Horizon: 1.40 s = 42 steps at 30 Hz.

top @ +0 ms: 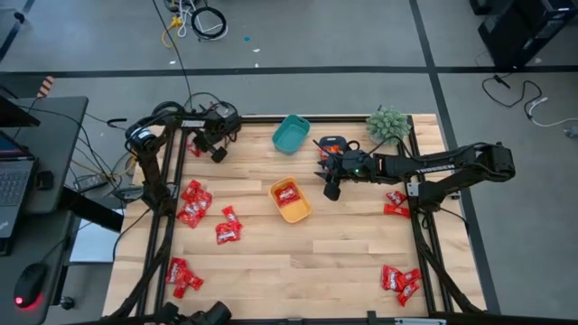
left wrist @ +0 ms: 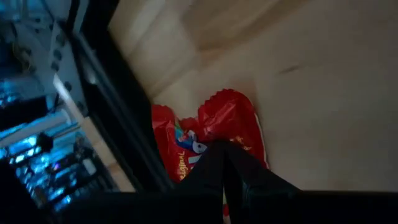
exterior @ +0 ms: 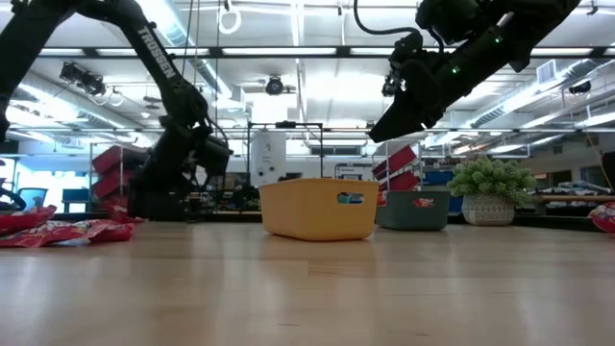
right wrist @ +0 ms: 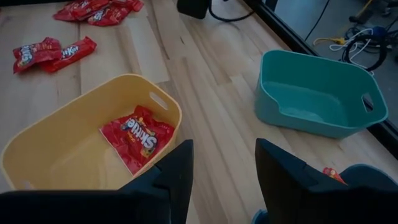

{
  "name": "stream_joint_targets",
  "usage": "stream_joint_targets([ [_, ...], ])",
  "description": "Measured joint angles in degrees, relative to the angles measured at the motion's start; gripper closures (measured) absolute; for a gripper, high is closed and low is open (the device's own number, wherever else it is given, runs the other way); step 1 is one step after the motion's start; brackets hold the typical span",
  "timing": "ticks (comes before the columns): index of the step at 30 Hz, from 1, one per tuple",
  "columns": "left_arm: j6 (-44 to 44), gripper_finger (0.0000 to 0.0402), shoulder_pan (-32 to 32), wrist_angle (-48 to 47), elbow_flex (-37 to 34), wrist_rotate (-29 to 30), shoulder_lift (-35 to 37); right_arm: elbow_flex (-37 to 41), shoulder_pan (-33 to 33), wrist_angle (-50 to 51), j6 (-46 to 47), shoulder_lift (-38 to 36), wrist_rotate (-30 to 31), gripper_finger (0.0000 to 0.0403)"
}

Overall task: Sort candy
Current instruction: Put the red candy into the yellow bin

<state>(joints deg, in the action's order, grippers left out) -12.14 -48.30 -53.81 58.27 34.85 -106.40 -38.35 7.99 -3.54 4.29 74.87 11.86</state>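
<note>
The right gripper (top: 331,191) hangs with fingers partly open and empty just at three o'clock of the yellow bin (top: 299,212), probably because one candy (right wrist: 138,137) already lies inside. More candy lies scattered across the bench (top: 343,262). At ten o'clock, the left gripper (left wrist: 224,163) looks pinched together over a red packet (left wrist: 233,121), perhaps gripping it.

White letters reading "TROSSEN" run along the right arm (top: 442,170) in the high view; the same word, partly legible, stands on the left arm (exterior: 159,53) in the low view. The red candy (right wrist: 138,138) lying in the yellow bin (right wrist: 37,155) carries white lettering that looks like "Skittles"; other wrappers' print can be partly read.
</note>
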Motion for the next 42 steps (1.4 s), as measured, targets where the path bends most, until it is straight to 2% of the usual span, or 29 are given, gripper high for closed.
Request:
stream_joint_targets([
  [11, 3.9, 0.0401, 11.4, 0.2, 7.1, -10.2, 0.2, 0.0, 0.0, 0.8, 0.0, 0.0, 0.0, 0.0245],
  [15, 6.1, 0.0401, 14.4, 0.3, 11.2, -11.1, 1.3, 0.0, 0.0, 0.9, 0.0, 0.0, 0.0, 0.0245],
  [19, 7.6, 0.0401, 15.4, -0.1, 13.8, -11.0, 2.7, 0.0, 0.0, 1.3, 0.0, 0.0, 0.0, 0.0245],
  [24, 9.1, 0.04, 15.0, -1.2, 13.8, -12.9, 5.6, 0.0, 0.0, 2.1, 0.5, 0.0, 0.0, 0.0245],
  [29, 13.5, 0.0397, 13.8, -6.7, 13.7, -15.7, 6.6, 0.0, 0.0, 2.3, 0.6, 0.0, 0.0, 0.0245],
  [34, 18.2, 0.0355, 13.5, -9.6, 13.6, -18.0, 6.6, 0.0, 0.0, 2.2, 0.7, 0.0, 0.0, 0.0245],
  [42, 21.0, 0.0234, 14.6, -10.1, 13.6, -18.0, 6.6, 0.0, 0.0, 1.9, 0.6, 0.0, 0.0, 0.0245],
])
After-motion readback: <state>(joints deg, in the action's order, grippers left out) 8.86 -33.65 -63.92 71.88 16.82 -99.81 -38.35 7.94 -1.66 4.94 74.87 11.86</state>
